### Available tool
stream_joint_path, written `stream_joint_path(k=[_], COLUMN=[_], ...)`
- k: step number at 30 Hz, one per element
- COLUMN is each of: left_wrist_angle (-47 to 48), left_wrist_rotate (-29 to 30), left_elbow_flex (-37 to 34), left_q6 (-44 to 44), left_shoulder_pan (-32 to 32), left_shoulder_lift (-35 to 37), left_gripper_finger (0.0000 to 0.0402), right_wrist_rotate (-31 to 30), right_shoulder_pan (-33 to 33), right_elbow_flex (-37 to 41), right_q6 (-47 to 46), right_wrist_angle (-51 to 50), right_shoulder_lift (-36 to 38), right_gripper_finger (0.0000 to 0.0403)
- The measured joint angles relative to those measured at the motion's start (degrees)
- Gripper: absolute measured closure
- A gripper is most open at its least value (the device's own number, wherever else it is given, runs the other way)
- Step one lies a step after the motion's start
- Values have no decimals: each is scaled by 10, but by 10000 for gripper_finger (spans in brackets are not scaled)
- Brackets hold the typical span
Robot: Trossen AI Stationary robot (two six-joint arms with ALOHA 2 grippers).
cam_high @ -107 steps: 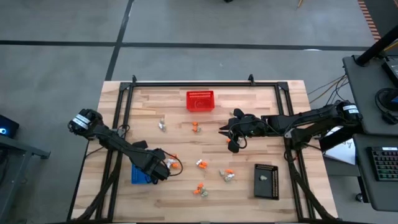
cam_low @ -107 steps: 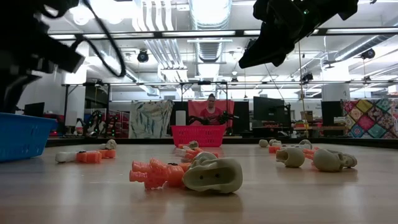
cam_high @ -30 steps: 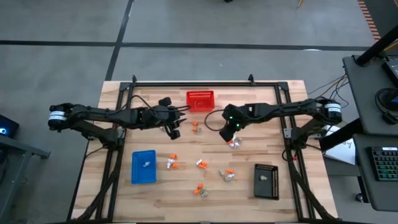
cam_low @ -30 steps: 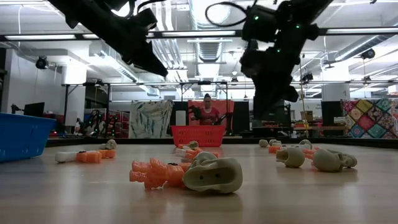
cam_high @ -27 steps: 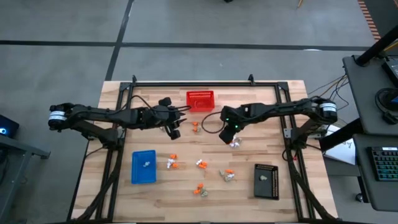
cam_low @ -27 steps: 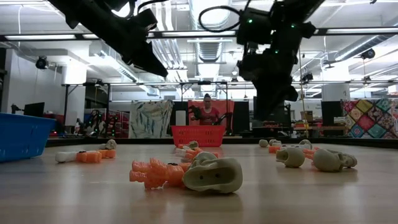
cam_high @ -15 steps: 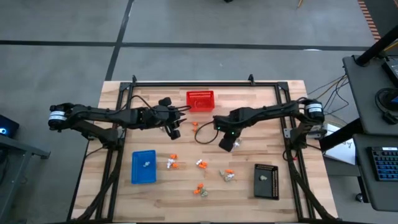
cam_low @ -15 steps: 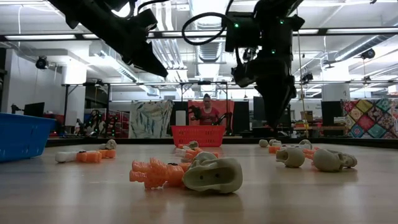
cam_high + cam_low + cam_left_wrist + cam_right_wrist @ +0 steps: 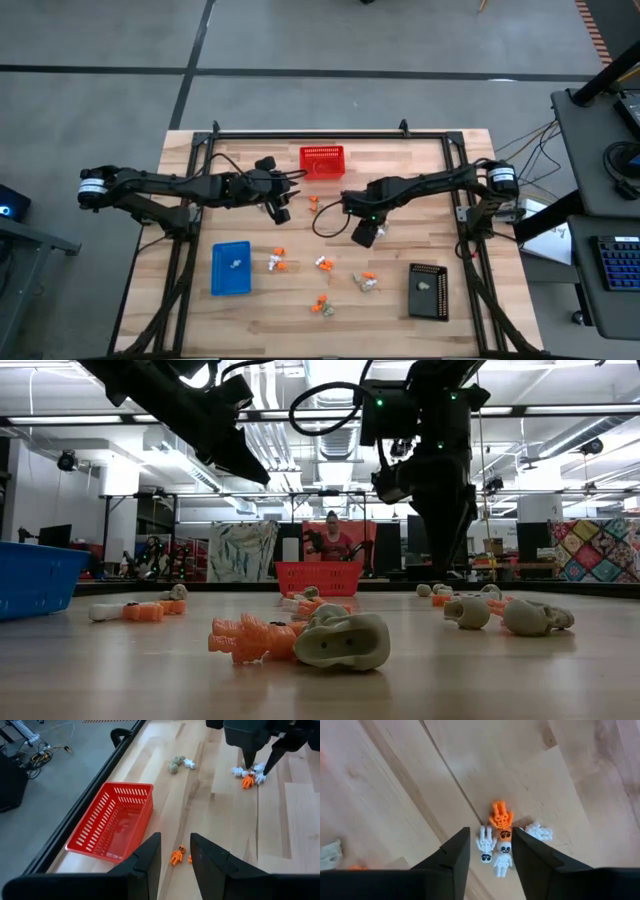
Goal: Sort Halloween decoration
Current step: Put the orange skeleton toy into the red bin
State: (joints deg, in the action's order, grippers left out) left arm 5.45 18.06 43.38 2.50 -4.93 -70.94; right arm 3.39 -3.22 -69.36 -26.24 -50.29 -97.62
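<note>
Where fingers (image 9: 490, 851) part, orange skeleton (image 9: 501, 819), white skeletons (image 9: 486, 844)

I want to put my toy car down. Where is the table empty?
Bare wood lies between the red basket and the right frame rail, and below the blue tray. It is crowded in the middle: trinkets sit between the blue tray and the black tray, and under the right end effector.
</note>
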Motion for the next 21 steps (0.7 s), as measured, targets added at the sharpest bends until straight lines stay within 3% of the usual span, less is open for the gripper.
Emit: stream_joint_path(k=[9,21], left_wrist_angle=[0,-1], left_wrist_rotate=[0,0], left_elbow_flex=[0,0], left_q6=[0,0], left_shoulder_pan=[0,0], left_shoulder_lift=[0,0], left_gripper_finger=[315,315], right_wrist_rotate=[-26,-36], right_shoulder_pan=[0,0], right_elbow_flex=[0,0], right_q6=[20,52], right_wrist_angle=[11,32], right_shoulder_lift=[-28,-41], right_gripper_finger=[229,236])
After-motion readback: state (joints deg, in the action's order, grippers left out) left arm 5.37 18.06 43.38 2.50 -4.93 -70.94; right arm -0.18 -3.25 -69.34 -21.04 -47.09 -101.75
